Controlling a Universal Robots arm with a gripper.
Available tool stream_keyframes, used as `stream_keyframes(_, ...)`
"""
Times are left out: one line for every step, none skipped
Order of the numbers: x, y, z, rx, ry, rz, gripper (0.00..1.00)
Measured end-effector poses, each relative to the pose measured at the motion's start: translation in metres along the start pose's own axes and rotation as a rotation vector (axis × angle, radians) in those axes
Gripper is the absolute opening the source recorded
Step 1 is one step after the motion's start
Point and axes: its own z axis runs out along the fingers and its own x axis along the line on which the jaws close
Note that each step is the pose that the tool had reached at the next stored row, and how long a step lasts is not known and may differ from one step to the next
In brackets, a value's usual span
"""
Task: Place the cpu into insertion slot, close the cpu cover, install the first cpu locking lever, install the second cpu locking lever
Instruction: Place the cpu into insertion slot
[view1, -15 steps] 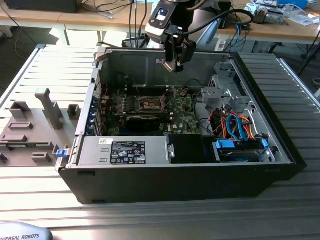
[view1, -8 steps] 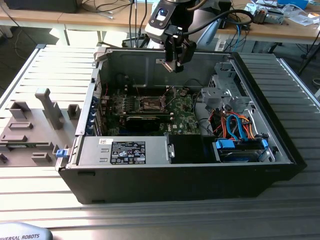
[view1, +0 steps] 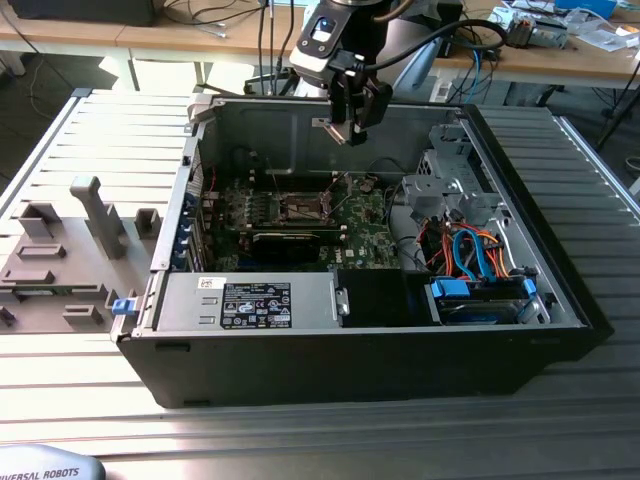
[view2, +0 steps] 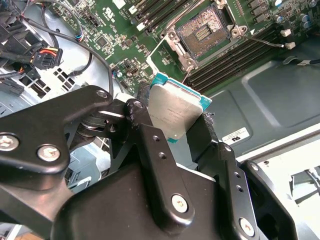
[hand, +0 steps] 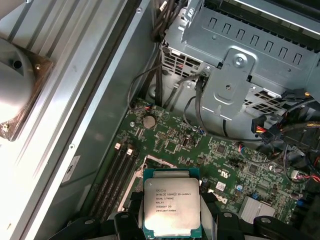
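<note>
While the arm (view1: 340, 40) hangs over the open computer case (view1: 260, 130), I see the fingers (view2: 150, 142) clamped on the cpu (view2: 175, 112), holding it in the air above the motherboard (hand: 225, 150). Insertion slot (view2: 205, 30) lies bare, pins showing, so I judge none of the four steps done yet.

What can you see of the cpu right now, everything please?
The cpu is a flat square chip: a dull silver-grey metal lid with print, on a teal-green base showing as a thin rim. The gripper is shut on it, black fingers pinching two opposite edges; nothing else touches it. It hangs above the motherboard, not seated; in the second wrist view the socket lies open and empty beyond it.
</note>
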Motion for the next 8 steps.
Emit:
stream_keyframes(0.0,0.0,0.0,0.0,-0.0001,0.0,0.54)
stream_keyframes(0.0,0.0,0.0001,0.0,-0.0001,0.001,0.54)
stream_keyframes(0.0,0.0,0.0001,0.0,-0.0002,0.002,0.54)
stream_keyframes(0.0,0.0,0.0001,-0.0001,-0.0003,0.003,0.54)
stream_keyframes(0.0,0.0,0.0001,-0.0001,-0.0003,0.003,0.54)
stream_keyframes(0.0,0.0,0.0001,0.0,-0.0004,0.004,0.54)
stream_keyframes(0.0,0.0,0.0001,-0.0001,-0.0004,0.004,0.54)
stream_keyframes(0.0,0.0,0.0002,-0.0001,-0.0004,0.005,0.54)
